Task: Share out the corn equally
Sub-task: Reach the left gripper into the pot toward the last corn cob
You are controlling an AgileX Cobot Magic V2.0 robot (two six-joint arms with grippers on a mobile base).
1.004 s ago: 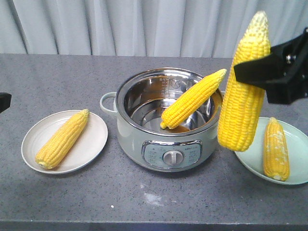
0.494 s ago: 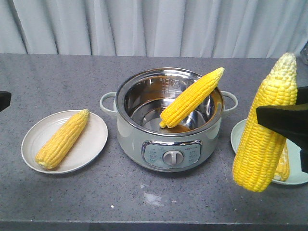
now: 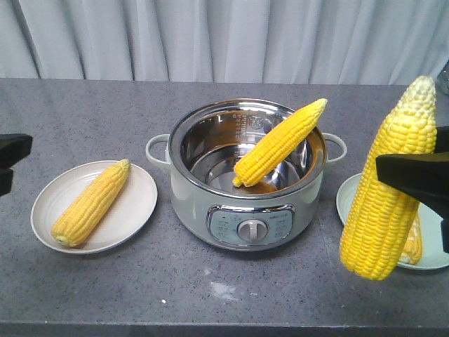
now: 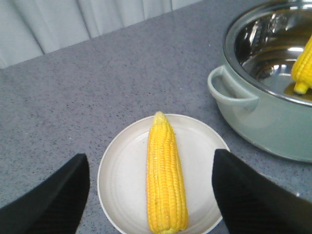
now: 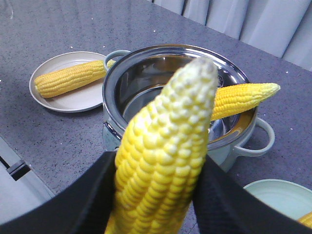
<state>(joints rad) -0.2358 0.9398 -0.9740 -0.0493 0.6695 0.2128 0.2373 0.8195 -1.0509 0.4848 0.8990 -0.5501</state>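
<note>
— While the right claw [image 5: 158, 195] grips that upright cob [image 3: 388, 182] mid-length, what step do you log?

— Carry-over to the right plate [image 3: 347, 200]. Cob hangs butt down, pale tip up, and covers the plate's left part in front view. Not set down. The resting cob [image 3: 415, 246] already lies there, mostly hidden behind it.

— Rest of the corn?

— The left-plate cob [image 3: 91, 203] lies diagonally on the left plate [image 3: 137, 210]. The pot cob [image 3: 280, 144] leans in the pot [image 3: 245, 217], butt on the bottom, tip over the rim near the right handle.

— Other arm?

— Left claw [image 4: 148, 161] spread wide, empty, above the left plate. Fingers straddle that cob in the wrist view, no contact.

— Next move?

— My reading: tip the held cob flat, lay it beside the resting cob, then release. Let go upright, it could topple or roll onto the desk [image 3: 84, 105]. After that the pot cob would go left, making two and two.

— Change from the earlier frames?

— A second back the held cob was higher and closer to the pot. It has since come right and down. Over the last half second, barely a shift. Left claw shows more at the front view's left edge. Plates, pot and other cobs unmoved.
</note>
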